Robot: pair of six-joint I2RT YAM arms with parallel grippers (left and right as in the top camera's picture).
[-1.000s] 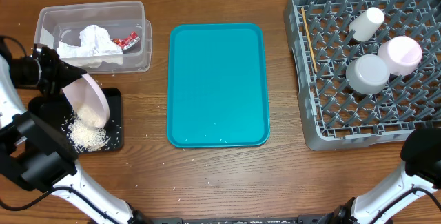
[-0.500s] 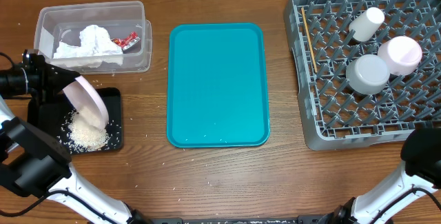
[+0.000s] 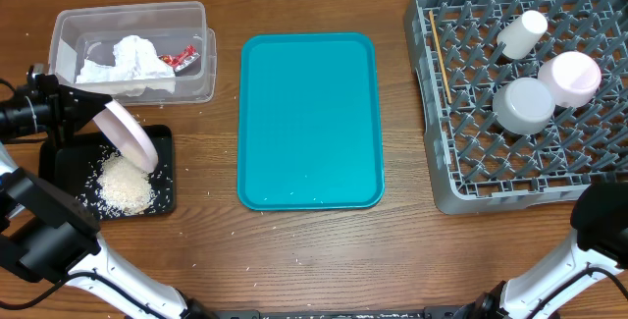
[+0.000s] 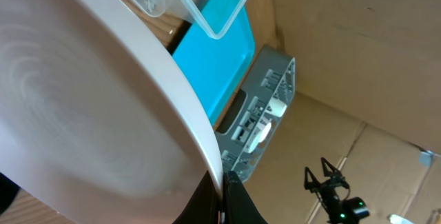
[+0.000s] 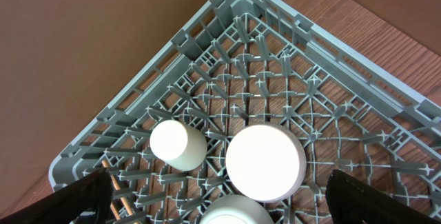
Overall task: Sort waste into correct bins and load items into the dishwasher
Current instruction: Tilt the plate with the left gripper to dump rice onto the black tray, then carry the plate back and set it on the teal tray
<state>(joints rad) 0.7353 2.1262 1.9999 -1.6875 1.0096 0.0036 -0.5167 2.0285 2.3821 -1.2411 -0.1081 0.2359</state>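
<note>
Left gripper (image 3: 86, 115) clamped on rim of stiff, glossy white round plate (image 3: 130, 134), tilted just beyond it over shallow black rectangular tray (image 3: 165, 199) w/ loose rice (image 3: 126, 189); prob. slippery, breakable, best held by rim; right gripper (image 5: 224, 193) wide, empty.

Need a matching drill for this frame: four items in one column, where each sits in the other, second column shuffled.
1 plate
2 rice pile
3 napkin
4 chopsticks

A in the clear tub
B in the grey rack
C on the black tray
D tilted, held by the left gripper

Pairs: 1-D, 2-C, 3-A, 4-B
</note>
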